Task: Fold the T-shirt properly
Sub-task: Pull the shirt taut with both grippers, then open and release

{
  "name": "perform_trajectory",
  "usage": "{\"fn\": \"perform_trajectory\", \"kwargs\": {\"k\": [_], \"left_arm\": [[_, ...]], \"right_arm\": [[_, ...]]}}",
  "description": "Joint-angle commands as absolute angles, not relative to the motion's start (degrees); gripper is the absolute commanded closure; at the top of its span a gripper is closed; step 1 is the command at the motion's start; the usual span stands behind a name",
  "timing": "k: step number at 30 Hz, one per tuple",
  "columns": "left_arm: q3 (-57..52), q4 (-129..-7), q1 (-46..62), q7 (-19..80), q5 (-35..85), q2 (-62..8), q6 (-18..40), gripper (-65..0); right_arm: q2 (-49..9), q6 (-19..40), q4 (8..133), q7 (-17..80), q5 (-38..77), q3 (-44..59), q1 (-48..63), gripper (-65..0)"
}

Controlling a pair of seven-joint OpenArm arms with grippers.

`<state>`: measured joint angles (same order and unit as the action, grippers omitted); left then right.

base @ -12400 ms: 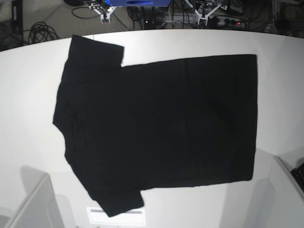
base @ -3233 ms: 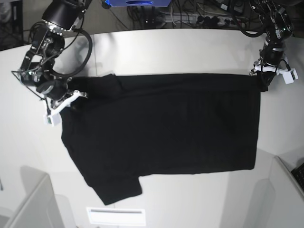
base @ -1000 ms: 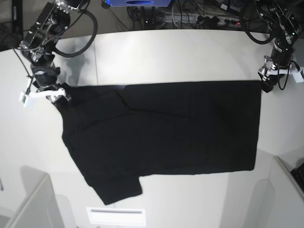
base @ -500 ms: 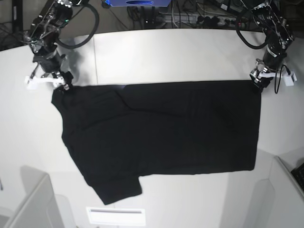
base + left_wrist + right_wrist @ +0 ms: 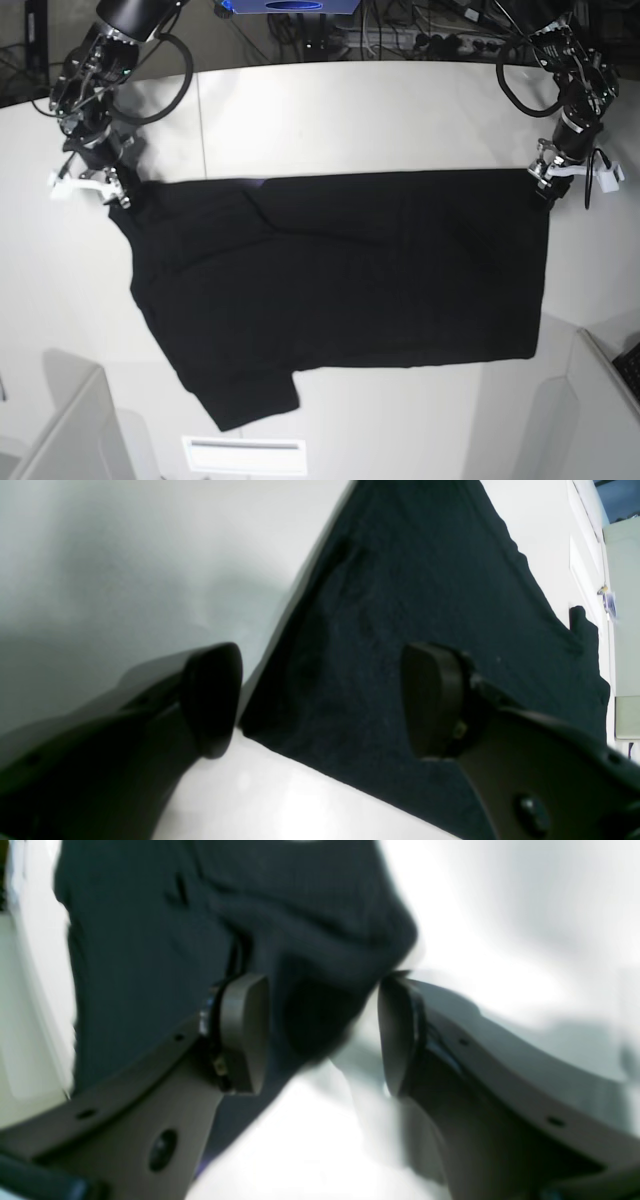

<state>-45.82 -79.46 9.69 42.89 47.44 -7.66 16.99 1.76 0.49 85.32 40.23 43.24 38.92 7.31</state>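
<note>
Fabric of the T-shirt [image 5: 430,630] is lying dark on the white counter [image 5: 125,555] in the left wrist view, its corner sitting between the spread fingers of the left gripper [image 5: 320,700], which is gripping nothing.

Right wrist view, blurred: the right gripper [image 5: 322,1032] is standing parted around a bunched shirt edge, not clamping it.

Base view: the shirt is lying flat, upper edge folded over, both grippers sitting at its far corners.
</note>
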Motion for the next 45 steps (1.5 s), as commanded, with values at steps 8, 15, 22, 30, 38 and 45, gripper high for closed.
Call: {"fn": "perform_trajectory", "kwargs": {"k": [8,15,22,30,38,45], "left_arm": [[-45.8,-79.7,9.7,43.9,47.2,-8.2,16.8,-20.7],[-45.8,-79.6,9.8,43.9,47.2,-8.3,16.8,-4.8],[-45.0,-79.6,10.2,44.4,47.2,-10.1,17.1,0.0],[-41.9,-80.9,13.1,44.1,47.2,-13.2,17.1,0.0],[-41.5,-86.7,19.2,44.3,47.2,-13.3,17.1,0.0],[-41.5,-92.2,25.5,44.1,47.2,-13.2,17.1,0.0]], "right_arm": [[-1.5,0.0,81.1,40.4,42.3,35.2,7.2,-32.6],[-1.7,0.0,80.0,38.4,42.3,33.8,7.2,-19.1],[-1.7,0.0,80.0,38.3,42.7,34.2,7.3,0.0],[-1.4,0.0,85.1,38.5,42.8,34.2,12.1,0.0],[-1.3,0.0,92.4,38.5,42.9,34.2,20.2,0.0],[-1.6,0.0,97.6,38.5,52.5,34.2,27.4,0.0]]}}
